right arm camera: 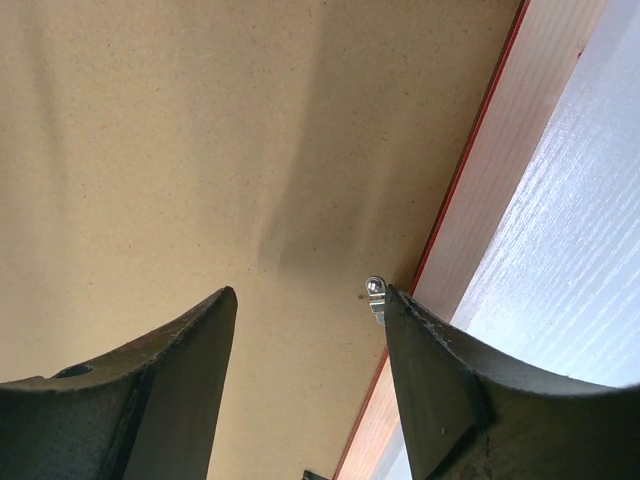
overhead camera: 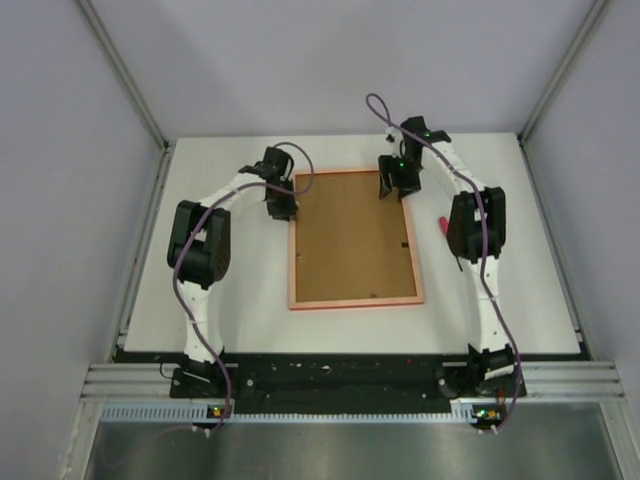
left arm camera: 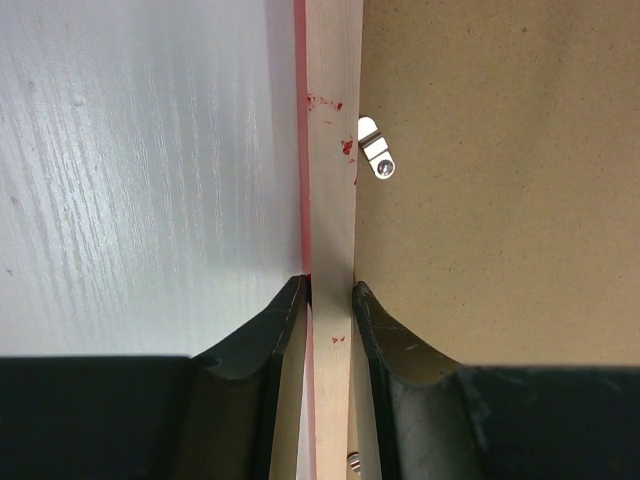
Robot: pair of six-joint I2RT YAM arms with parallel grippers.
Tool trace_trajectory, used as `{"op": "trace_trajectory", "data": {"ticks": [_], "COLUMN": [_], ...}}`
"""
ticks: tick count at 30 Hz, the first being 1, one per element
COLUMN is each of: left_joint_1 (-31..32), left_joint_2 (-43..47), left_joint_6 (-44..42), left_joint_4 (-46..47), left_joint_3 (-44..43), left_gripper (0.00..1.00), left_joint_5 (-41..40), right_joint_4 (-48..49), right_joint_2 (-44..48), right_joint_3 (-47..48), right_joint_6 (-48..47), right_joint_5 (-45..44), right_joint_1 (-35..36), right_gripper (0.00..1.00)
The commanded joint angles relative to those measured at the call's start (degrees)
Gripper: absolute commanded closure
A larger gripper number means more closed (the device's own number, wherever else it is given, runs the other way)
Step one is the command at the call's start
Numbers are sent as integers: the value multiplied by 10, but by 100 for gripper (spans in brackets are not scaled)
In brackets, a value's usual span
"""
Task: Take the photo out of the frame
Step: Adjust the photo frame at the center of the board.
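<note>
The frame lies face down on the white table, its brown back up inside a reddish rim. The photo is hidden beneath that back. My left gripper is on the frame's left side, about a third of the way down from the far corner. In the left wrist view it is shut on the frame's left rail, one finger on each side. My right gripper hangs open over the far right part of the back. In the right wrist view it holds nothing, and its right finger touches a small metal clip beside the rail.
Another metal clip sits on the back just past my left fingers. Bare white table surrounds the frame, with grey walls on three sides. A small red piece shows by the right arm's elbow.
</note>
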State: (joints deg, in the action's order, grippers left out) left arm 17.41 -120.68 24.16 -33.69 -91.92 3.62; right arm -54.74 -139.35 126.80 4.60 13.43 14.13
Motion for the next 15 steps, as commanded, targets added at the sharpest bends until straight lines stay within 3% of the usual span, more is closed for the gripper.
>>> {"op": "trace_trajectory", "data": {"ticks": [1, 9, 15], "left_joint_1": [3, 3, 3], "left_joint_2": [33, 34, 41], "left_joint_6": [18, 19, 19], "left_joint_4": [6, 6, 9], "left_joint_3": [3, 7, 14], "left_gripper": [78, 78, 78], "left_joint_5": [15, 11, 10], "right_joint_4": [-27, -29, -42], "right_joint_2": [-6, 24, 16], "right_joint_3": [2, 23, 13], "right_joint_6": [13, -77, -93], "right_joint_5": [28, -204, -242], "right_joint_1": [-9, 63, 93], "right_gripper": [39, 39, 39]}}
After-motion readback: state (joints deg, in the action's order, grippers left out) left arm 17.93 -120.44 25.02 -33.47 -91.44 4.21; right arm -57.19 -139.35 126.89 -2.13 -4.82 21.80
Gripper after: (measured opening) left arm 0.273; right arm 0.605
